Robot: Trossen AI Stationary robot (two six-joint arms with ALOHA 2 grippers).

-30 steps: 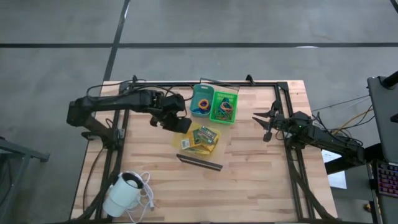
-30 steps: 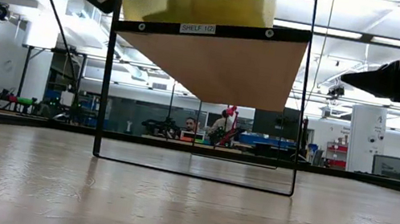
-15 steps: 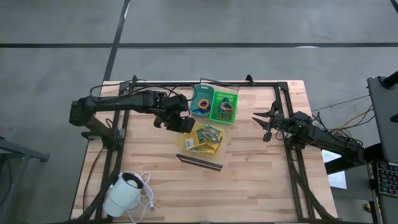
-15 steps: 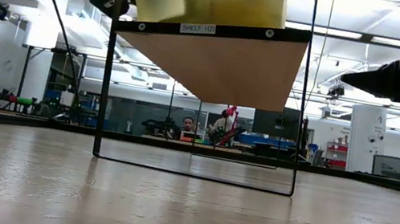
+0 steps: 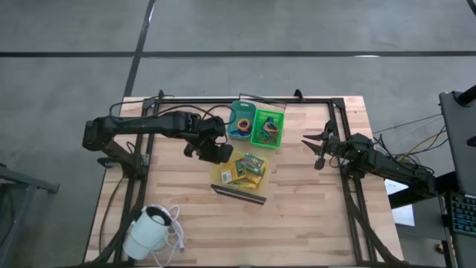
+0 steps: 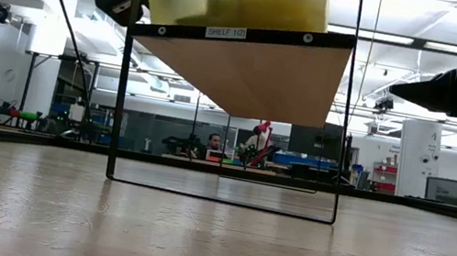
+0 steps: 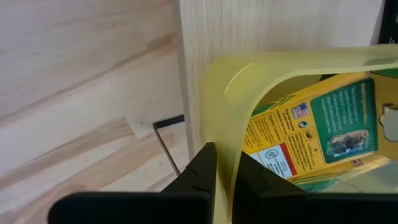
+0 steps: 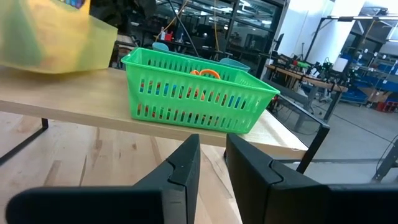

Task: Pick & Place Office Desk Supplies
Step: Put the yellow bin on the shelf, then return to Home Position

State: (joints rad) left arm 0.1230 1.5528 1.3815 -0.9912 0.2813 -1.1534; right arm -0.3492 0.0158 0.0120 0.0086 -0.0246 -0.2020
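A yellow see-through bin [image 5: 239,171] with yellow-green packets [image 7: 311,137] inside is over the near part of a pale wooden shelf [image 6: 237,74]. My left gripper [image 5: 216,154] is shut on the bin's left wall. Farther back on the shelf stand a green basket [image 5: 268,128] and a teal bin [image 5: 239,120], both holding small coloured rings and bands. My right gripper [image 5: 320,145] waits at the table's right side, its fingers a narrow gap apart with nothing between them [image 8: 211,168]. My left gripper pinches the yellow bin's wall at its rim [image 7: 219,140], one finger outside [image 7: 202,168] and one inside [image 7: 249,174]. The fingers slant down from the table's left. In the low view the bin [image 6: 231,3] looks slightly tilted; whether its base rests on the shelf I cannot tell.
The shelf stands on a thin black frame [image 6: 119,101], with its dark front bar [image 5: 238,193] toward the near edge. A white round corded device [image 5: 149,231] sits at the near left corner. Bare tabletop lies near and right of the shelf. People show far off in the room behind.
The yellow bin, held by my left gripper, has turned a little over the shelf and shifted slightly toward the table's right.
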